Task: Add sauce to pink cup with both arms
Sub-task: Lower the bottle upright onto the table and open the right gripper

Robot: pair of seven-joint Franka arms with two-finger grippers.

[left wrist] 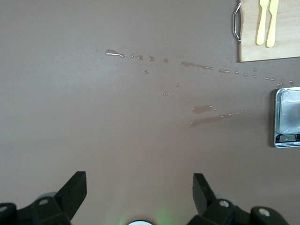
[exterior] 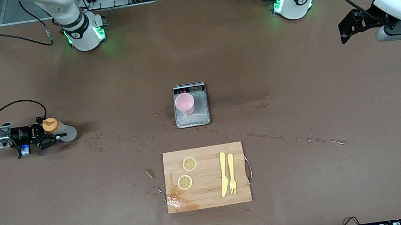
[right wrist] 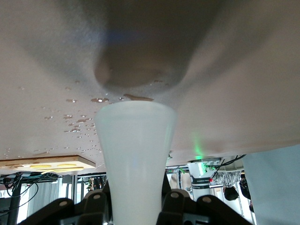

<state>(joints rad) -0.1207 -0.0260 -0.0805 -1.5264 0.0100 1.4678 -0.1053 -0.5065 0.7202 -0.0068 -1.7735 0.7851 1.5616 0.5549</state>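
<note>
The sauce bottle (exterior: 64, 131), whitish with an orange cap (exterior: 49, 125), is held tilted in the air near the right arm's end of the table. My right gripper (exterior: 46, 136) comes at it from the side and is shut on its body; in the right wrist view the bottle (right wrist: 136, 154) fills the gap between the fingers (right wrist: 96, 206). The pink cup (exterior: 185, 103) stands on the grey scale (exterior: 199, 106) at the table's middle. My left gripper (exterior: 345, 29) is open and empty, up over the left arm's end of the table; its wrist view shows the fingers (left wrist: 75, 187) spread wide.
A wooden cutting board (exterior: 208, 194) with two lemon slices (exterior: 189, 164), a yellow knife (exterior: 223, 174) and a fork (exterior: 231, 173) lies nearer the camera than the scale. Wet drops (exterior: 134, 145) are scattered on the brown tabletop. The scale's edge (left wrist: 287, 117) shows in the left wrist view.
</note>
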